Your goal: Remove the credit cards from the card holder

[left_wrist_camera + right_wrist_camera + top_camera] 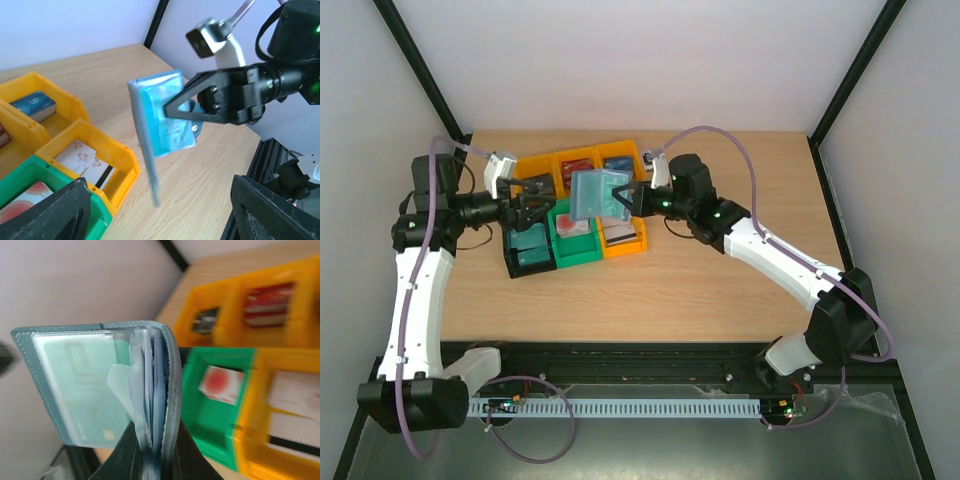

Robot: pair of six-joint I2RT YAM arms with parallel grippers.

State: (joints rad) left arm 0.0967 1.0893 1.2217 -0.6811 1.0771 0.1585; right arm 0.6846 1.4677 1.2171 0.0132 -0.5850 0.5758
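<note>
Over the bins [578, 258], the card holder [598, 192] is clamped by the right end effector [623, 199]; a card [75, 382] should next be pulled by the open left end effector [533, 212].

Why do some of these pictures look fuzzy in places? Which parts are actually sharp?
Right wrist view: the card holder up close is fairly sharp, while the green bin and orange bins behind it blur. Left wrist view: the holder's lower edge is smudged, and the fingers at the bottom corners are dark, unfocused shapes. Top view: even light, soft shadows, mostly crisp.
</note>
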